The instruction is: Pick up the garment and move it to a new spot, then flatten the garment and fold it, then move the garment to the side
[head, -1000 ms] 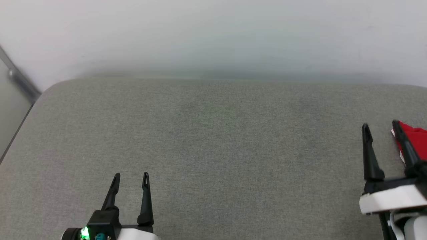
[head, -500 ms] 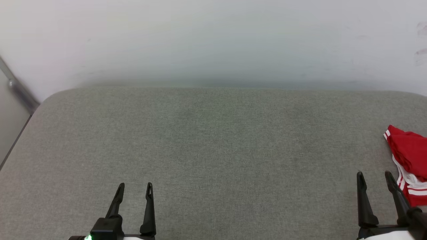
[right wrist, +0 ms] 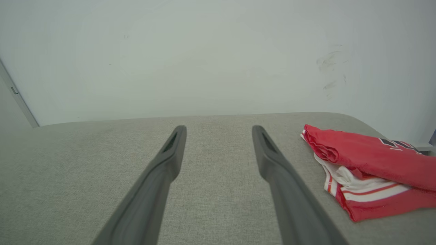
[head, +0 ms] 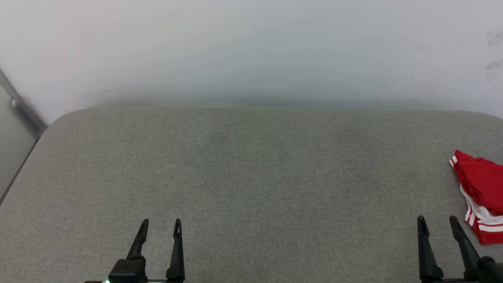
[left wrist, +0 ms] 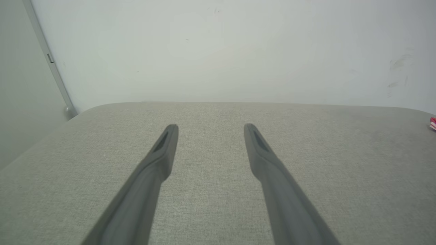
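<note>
A grey metal strip (head: pixel 24 113) is seen at the far left against the pale wall (head: pixel 251 47). Over the grey fabric surface (head: pixel 251 177), the left gripper (head: pixel 162 222) is held released and empty. At the near right, the right gripper (head: pixel 437 218) is likewise spread, with nothing grasped. Close to its right lies the garment (head: pixel 481 188), folded in a rumpled bundle at the surface's right edge: red, with white fabric, striped trim and dark lettering partly shown.

Grey fabric pad (head: pixel 251 177) with rounded far corners, backed by a pale wall (head: pixel 251 47), dark scuffs (right wrist: pixel 328 68) smeared high on the wall's right, grey metal strip (head: pixel 24 112) slanted down beside the pad's left corner.
</note>
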